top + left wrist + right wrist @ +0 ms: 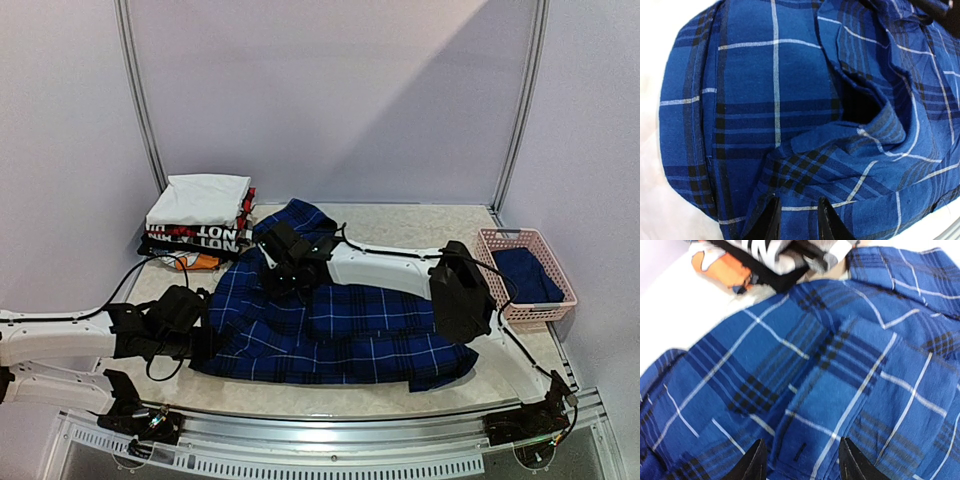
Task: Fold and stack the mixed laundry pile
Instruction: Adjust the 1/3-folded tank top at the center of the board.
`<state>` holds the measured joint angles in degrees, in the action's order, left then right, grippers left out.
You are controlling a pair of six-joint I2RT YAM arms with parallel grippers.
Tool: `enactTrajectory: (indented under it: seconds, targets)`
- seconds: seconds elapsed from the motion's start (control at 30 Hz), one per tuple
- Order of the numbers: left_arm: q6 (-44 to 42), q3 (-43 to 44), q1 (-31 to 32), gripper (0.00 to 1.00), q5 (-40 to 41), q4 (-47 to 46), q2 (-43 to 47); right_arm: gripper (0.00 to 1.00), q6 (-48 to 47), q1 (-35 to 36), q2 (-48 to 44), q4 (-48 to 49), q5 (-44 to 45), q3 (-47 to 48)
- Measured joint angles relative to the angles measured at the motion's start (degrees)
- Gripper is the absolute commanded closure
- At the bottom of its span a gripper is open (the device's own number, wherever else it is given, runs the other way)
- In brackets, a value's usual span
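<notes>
The dark-blue plaid shirt (340, 325) lies spread across the middle of the table, with one part bunched up at the back. It fills the left wrist view (775, 100) and the right wrist view (840, 370). My left gripper (205, 338) is at the shirt's left edge, its jaws (799, 220) partly open with a fold of plaid cloth between them. My right gripper (290, 268) reaches over the shirt's upper part and is open (802, 462) just above a strip with a buttonhole. The navy T-shirt (527, 272) lies in the pink basket; its print is hidden.
The pink lattice basket (560, 268) stands at the table's right edge. A stack of folded white and black red-lettered garments (200, 215) sits at the back left, with an orange item (203, 262) at its foot. The right arm's elbow (460, 290) hangs over the shirt's right side.
</notes>
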<state>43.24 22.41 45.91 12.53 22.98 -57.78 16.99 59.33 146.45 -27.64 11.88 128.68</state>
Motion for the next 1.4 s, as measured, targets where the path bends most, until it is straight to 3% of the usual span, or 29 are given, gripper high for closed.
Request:
enactTrajectory:
  seconds: [0.23, 0.77, 1.2, 1.4]
  targets:
    - [0.0, -0.1, 0.0, 0.73, 0.0, 0.0, 0.0, 0.54, 0.0, 0.0, 1.1, -0.3, 1.9, 1.1]
    - [0.0, -0.1, 0.0, 0.73, 0.0, -0.7, -0.8, 0.45, 1.0, 0.3, 2.4, 1.2, -2.2, 0.6]
    - [0.0, -0.1, 0.0, 0.73, 0.0, -0.9, -0.9, 0.6, 1.2, 0.3, 2.5, 1.2, 0.2, -0.5]
    - [0.0, -0.2, 0.0, 0.73, 0.0, -1.2, -0.9, 0.6, 1.2, 0.3, 2.5, 1.1, 1.3, -2.0]
